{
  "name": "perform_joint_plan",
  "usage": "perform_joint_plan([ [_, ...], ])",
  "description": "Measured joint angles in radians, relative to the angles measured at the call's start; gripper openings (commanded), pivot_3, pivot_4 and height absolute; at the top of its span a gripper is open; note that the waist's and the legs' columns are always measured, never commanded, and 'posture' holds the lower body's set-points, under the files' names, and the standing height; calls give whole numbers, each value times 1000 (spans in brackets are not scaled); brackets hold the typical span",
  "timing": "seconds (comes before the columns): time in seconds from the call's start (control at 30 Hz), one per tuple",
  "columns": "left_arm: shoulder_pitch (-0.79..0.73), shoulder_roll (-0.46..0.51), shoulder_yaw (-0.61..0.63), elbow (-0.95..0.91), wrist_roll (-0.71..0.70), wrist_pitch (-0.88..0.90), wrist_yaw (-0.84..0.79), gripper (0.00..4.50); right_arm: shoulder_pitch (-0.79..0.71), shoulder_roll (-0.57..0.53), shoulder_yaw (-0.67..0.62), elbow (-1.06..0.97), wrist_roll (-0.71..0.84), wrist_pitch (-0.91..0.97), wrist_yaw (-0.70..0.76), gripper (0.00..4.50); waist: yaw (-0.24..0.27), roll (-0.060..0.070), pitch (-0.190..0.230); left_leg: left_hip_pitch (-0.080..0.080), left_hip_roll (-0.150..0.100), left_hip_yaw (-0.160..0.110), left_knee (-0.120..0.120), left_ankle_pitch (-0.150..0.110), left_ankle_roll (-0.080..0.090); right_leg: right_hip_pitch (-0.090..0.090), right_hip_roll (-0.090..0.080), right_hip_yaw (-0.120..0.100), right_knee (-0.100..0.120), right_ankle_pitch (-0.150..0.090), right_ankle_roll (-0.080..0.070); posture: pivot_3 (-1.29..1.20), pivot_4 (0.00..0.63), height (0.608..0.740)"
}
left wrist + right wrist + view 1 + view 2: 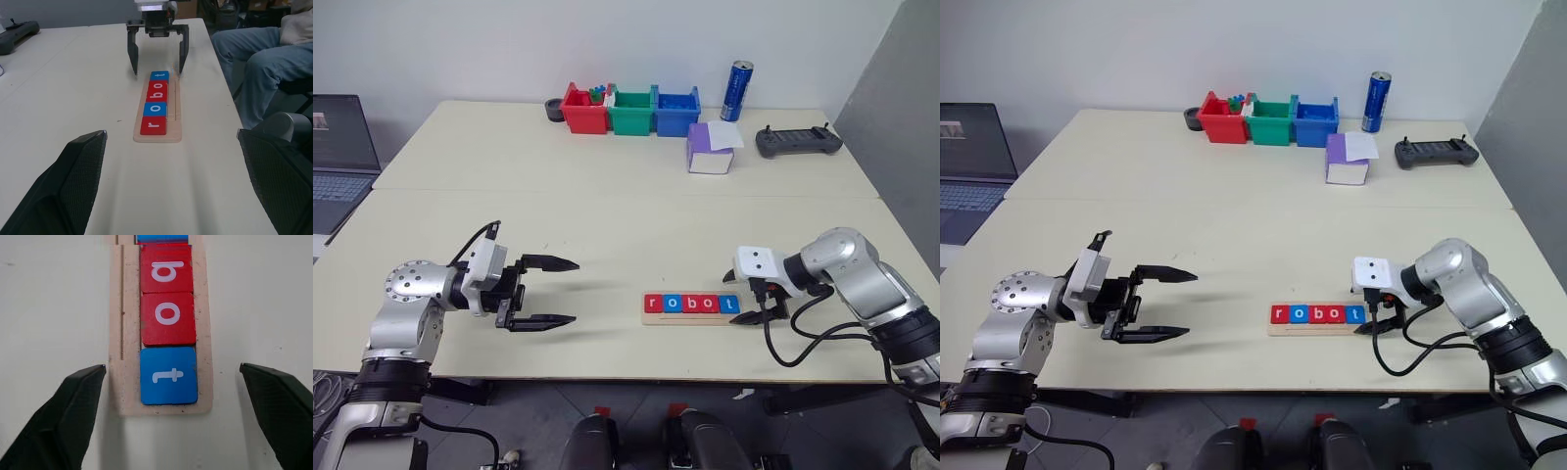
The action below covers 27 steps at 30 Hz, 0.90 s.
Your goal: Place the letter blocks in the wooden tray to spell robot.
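jaws of both the right gripper (157, 49) and left gripper (540, 292) gape wide, holding nothing.

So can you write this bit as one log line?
five red and blue letter blocks spell robot | pale wooden tray full | right gripper open | left gripper open

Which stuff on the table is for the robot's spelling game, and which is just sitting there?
For the game:
letter blocks
wooden tray

Just sitting there:
red bin
green bin
blue bin
blue can
purple box
black controller
laptop
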<state>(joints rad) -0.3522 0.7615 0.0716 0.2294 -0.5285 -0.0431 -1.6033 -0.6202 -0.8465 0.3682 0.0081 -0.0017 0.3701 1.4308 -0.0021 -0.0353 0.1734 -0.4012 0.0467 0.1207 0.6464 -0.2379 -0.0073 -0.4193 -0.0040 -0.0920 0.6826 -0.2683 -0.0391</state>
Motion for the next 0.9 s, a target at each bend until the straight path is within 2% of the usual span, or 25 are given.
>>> perform_joint_plan([
  [0.1, -1, 0, 2, 0, 0, 7, 0, 4500, 0, -50, -61, -31, 65, -6, 40, 4491, 0, 0, 0, 0, 0, 0, 0, 0, 0, 0, 0, 0, 0, 0, 0, 0, 150, 740],
  [0.33, -3, 0, 4, -5, 0, 15, 0, 4500, 33, -66, -169, -40, 145, 46, 11, 4491, 1, 0, 0, 0, 0, 0, 0, 0, 0, 0, 0, 0, 0, 0, 0, 0, 150, 740],
  [0.47, 8, 4, 24, -33, -9, 26, 1, 4500, 173, -103, -388, -124, 295, 162, -26, 4491, 2, 0, 0, 0, 0, 0, 0, 0, 0, 1, 0, 0, -1, 0, 0, 0, 150, 740],
  [0.63, 56, 55, 108, -107, -72, 172, 88, 4500, 492, -157, -723, -118, 384, 205, -37, 4491, 10, -1, 0, 0, -1, -1, 0, 0, 0, 2, -1, -1, -2, 0, 0, 0, 150, 740],
  [0.77, 73, 110, 162, -169, -112, 278, 135, 4500, 602, -186, -811, -103, 418, 193, -11, 4491, -4, -1, 0, 4, 0, -2, -1, 0, 0, 4, 0, 0, -1, 0, 0, 0, 150, 740],
  [0.9, 81, 163, 184, -177, -119, 313, 127, 4500, 601, -208, -816, -100, 441, 165, 8, 4491, -8, 0, 0, 7, 1, -4, -1, 0, 0, 5, 2, -2, 0, 0, 1, 0, 150, 740],
])
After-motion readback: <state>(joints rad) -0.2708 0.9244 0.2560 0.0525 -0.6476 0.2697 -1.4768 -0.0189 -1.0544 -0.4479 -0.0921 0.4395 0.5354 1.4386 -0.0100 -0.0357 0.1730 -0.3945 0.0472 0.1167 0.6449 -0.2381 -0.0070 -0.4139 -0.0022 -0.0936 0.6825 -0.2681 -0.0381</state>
